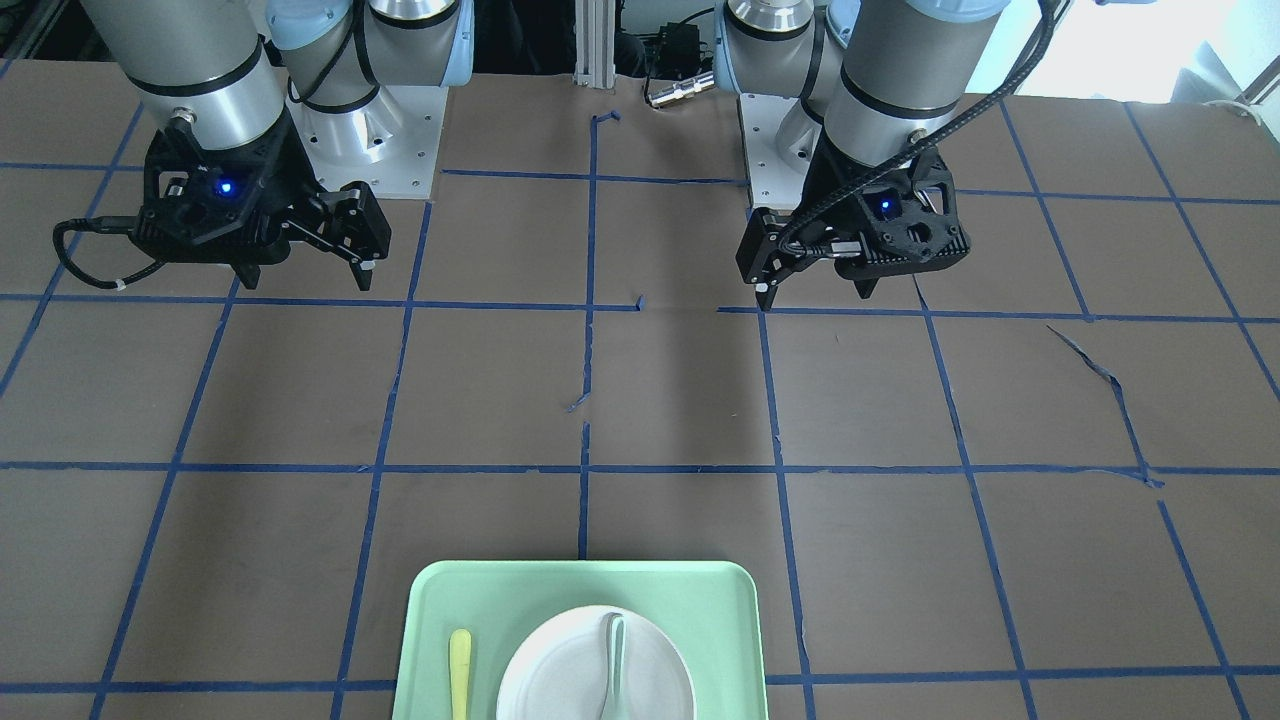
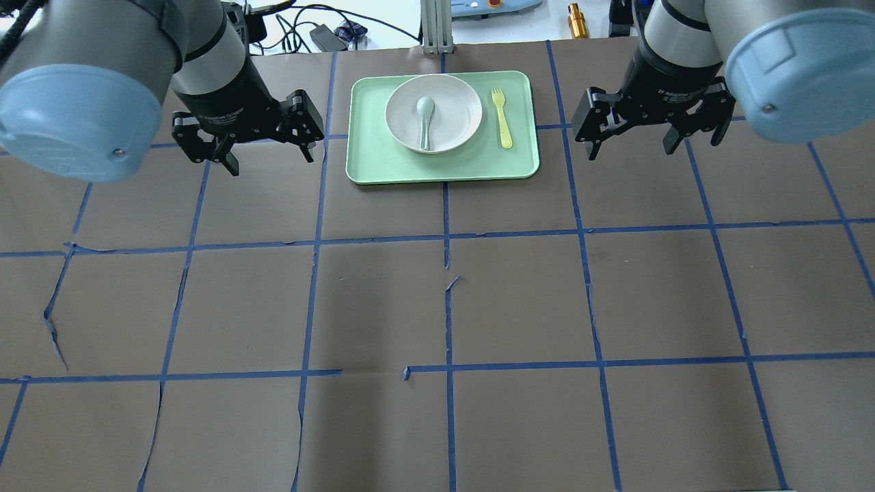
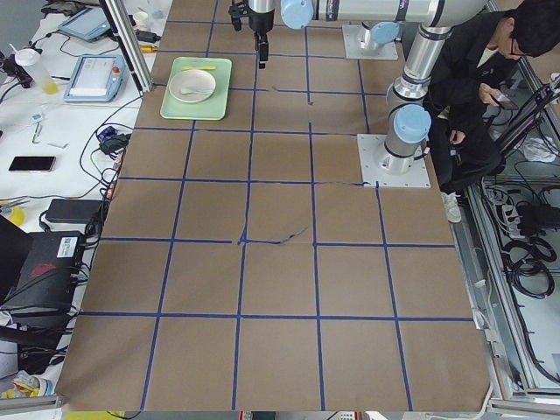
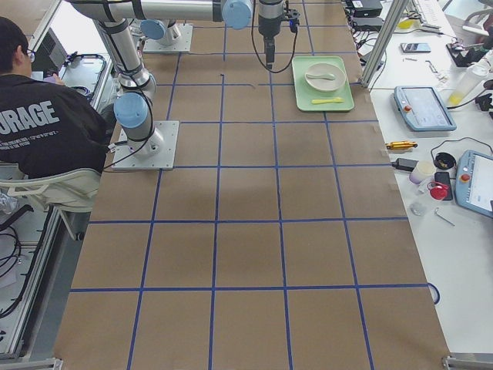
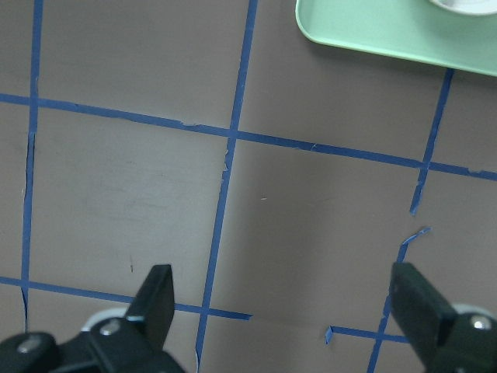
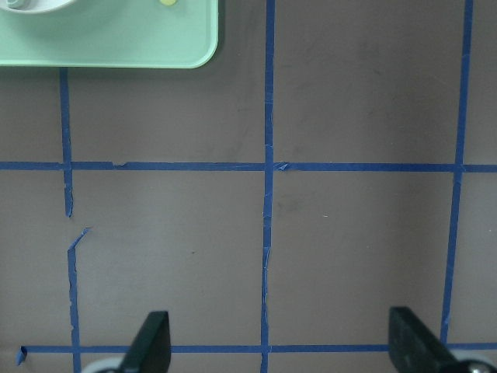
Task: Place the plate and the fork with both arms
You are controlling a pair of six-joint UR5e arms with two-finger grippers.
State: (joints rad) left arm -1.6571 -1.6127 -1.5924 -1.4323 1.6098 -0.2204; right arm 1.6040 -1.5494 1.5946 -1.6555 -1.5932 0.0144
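The white plate (image 2: 451, 102) sits on a mint-green tray (image 2: 437, 167) at the table's far middle, with a grey-green spoon (image 2: 424, 119) lying in it. The pale yellow fork (image 2: 502, 117) lies on the tray to the plate's right. My left gripper (image 2: 270, 160) hangs open and empty above the table left of the tray. My right gripper (image 2: 630, 152) hangs open and empty right of the tray. In the front-facing view the plate (image 1: 560, 660) and fork (image 1: 459, 670) are at the bottom edge, with the left gripper (image 1: 815, 295) and right gripper (image 1: 305, 282) far from them.
The table is brown paper with a blue tape grid. The left wrist view shows the tray's corner (image 5: 373, 31) at top right; the right wrist view shows it (image 6: 116, 47) at top left. A person sits behind the robot's base (image 4: 46, 116).
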